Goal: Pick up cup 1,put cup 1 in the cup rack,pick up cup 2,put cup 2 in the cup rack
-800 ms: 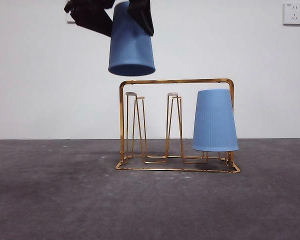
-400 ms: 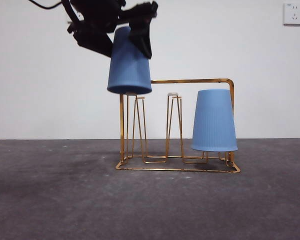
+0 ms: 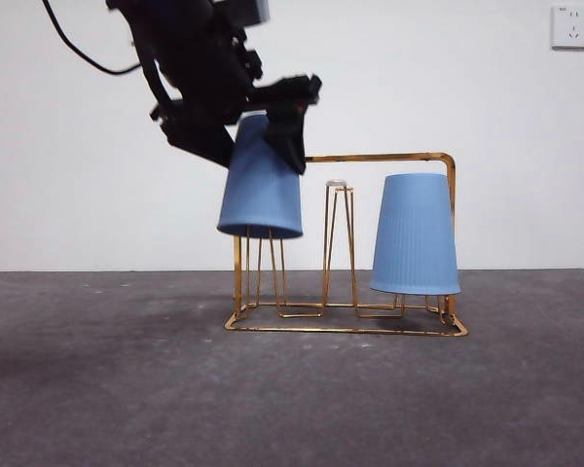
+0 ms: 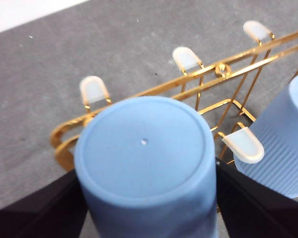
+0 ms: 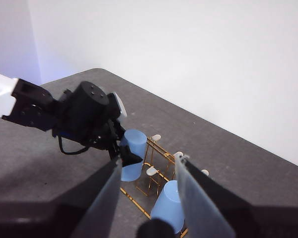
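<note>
My left gripper [image 3: 263, 122] is shut on a blue cup [image 3: 261, 190], held upside down and slightly tilted. The cup's rim has come down over the left pegs of the gold wire cup rack [image 3: 380, 157]. In the left wrist view the cup [image 4: 144, 148] sits between my jaws above the rack [image 4: 154, 89]. A second blue cup [image 3: 416, 233] hangs upside down at the rack's right end and also shows in the left wrist view [image 4: 283, 139]. My right gripper [image 5: 149, 173] is open and empty, high above the rack [image 5: 154, 173].
The rack's middle peg [image 3: 338, 224] stands bare between the two cups. The rack stands on a dark grey table [image 3: 127, 389] before a white wall. A wall socket [image 3: 571, 26] is at the top right.
My left gripper has come down with the blue cup, from above the rack's handle to over the left pegs. The right cup and the rack have not moved.
</note>
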`<state>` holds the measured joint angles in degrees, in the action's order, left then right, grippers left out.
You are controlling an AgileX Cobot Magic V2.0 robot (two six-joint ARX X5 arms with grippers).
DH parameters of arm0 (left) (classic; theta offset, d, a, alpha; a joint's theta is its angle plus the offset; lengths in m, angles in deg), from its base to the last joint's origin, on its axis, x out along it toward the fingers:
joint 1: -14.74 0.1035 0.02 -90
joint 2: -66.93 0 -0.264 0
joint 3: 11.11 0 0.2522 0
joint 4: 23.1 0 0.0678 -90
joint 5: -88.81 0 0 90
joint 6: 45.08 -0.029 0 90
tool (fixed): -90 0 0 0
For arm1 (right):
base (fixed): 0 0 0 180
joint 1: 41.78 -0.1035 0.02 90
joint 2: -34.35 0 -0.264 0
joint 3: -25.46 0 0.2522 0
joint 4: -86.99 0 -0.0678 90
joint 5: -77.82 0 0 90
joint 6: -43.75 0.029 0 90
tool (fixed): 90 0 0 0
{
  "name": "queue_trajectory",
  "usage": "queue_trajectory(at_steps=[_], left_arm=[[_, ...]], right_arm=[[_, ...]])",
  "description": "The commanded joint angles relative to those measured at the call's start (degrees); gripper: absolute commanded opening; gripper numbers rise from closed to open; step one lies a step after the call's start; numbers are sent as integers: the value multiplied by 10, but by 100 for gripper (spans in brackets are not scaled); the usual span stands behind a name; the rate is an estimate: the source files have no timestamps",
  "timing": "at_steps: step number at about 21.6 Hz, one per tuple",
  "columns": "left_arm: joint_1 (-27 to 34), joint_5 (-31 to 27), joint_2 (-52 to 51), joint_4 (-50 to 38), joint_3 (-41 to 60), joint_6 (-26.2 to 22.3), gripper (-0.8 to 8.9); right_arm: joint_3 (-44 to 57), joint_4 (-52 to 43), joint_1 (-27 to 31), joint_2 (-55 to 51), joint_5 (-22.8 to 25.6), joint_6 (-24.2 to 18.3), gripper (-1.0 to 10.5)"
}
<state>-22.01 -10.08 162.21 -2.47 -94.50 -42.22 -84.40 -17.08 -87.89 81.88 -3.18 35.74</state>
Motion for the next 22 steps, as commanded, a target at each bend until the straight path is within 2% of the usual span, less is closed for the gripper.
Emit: queue_trajectory(at_steps=[1,14,20,21,22], left_arm=[[2,1,15,-14,3,6,-8],[7,-1,68,-1,3,21,-8],[10,0,68,37,3,21,8],[12,1,68,45,3,23,61],[14,3,68,53,3,26,171]], right_arm=[[2,0,0,-2,0,-2,189],[2,7,0,-2,11,-2,189],[2,8,0,-2,11,-4,188],[2,8,0,-2,11,-4,188],[2,8,0,-2,11,-4,188]])
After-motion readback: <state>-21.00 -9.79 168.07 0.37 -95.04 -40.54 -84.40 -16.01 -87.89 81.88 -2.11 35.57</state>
